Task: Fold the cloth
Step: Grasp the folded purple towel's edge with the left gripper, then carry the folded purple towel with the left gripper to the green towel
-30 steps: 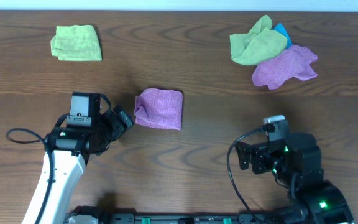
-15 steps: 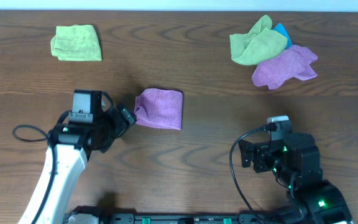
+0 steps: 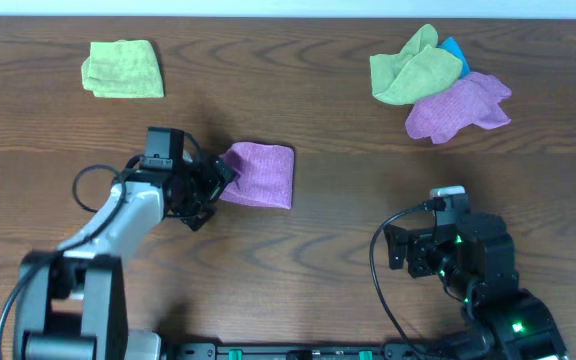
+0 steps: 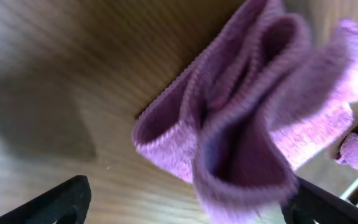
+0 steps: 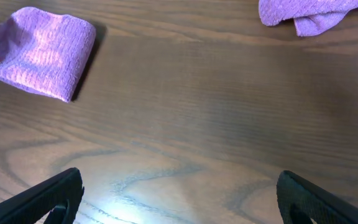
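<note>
Here, nearest the robot's base, the right gripper (image 5: 182, 200) hangs over the bare bench (image 3: 318, 250), nearer than the cloth (image 3: 260, 175) and off to its right. Its two fingers stand spread wide and hold nothing. From the right wrist view the cloth lies ahead and to the left, well apart from this gripper.

Next comes the left gripper (image 3: 218, 178), right at the cloth's left edge. In the left wrist view its fingers (image 4: 61, 202) are far apart, with the cloth's bunched, layered edge reaching down between them. The jaws have not closed on the fabric. Whether a finger touches it, I cannot tell.

The cloth itself lies on the bench as a compact, roughly square lilac bundle, with loose folds showing at its left side.

Beyond the cloth and to its left lies a light green cloth (image 3: 123, 68), well apart from it. Beyond the cloth and to its right sits a heap: a second purple cloth (image 3: 460, 108), a green cloth (image 3: 413, 65) resting partly on it, and a blue scrap (image 3: 453, 48) peeking out behind.
</note>
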### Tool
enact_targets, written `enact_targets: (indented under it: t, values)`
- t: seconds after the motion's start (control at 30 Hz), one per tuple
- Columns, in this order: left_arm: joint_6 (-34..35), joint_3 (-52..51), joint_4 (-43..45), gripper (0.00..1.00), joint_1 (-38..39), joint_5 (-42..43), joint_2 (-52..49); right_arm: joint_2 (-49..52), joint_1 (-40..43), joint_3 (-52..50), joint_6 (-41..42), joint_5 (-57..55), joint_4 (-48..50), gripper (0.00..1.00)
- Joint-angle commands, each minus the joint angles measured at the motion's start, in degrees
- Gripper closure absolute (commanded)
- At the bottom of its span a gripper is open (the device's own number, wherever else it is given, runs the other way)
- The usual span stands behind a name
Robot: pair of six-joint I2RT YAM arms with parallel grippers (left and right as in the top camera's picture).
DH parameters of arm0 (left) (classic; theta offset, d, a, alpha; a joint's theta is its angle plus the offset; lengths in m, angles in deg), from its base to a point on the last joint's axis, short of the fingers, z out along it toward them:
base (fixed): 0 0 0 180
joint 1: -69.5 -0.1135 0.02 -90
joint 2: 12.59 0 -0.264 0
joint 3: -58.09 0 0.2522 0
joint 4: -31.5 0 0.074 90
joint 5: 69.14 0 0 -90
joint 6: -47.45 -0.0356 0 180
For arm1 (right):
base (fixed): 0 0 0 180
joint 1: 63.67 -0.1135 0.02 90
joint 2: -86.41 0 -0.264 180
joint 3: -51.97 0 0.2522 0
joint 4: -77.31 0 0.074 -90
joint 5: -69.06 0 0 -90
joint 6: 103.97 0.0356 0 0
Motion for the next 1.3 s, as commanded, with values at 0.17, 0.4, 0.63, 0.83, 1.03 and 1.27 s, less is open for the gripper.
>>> enact_targets:
  t: [0.17,0.4,0.63,0.83,1.03,1.27]
  values:
    - [3.6,-0.4,6.4,0.00,0.6,3.5,-6.0,0.0,0.5,-0.3,1.0,-0.8,0.0,0.01]
    - [5.9,-0.4,12.7,0.18,3.3,2.8,-8.7,0.0,0.5,-0.3,1.0,-0.8,0.0,0.01]
    - [3.5,-0.4,18.2,0.66,4.5,2.9,-11.8,0.0,0.5,-0.3,1.0,-0.8,-0.1,0.01]
    - [-2.8,-0.4,29.4,0.94,4.0,11.8,-11.8,0.0,0.5,-0.3,1.0,-0.8,-0.1,0.01]
    - [-2.5,1.5,30.6,0.94,3.9,14.7,-11.7,0.0,0.5,-0.3,1.0,-0.8,-0.1,0.01]
    - [-1.6,15.7,20.6,0.94,1.7,14.3,-11.7,0.0,0.5,-0.3,1.0,-0.8,0.0,0.01]
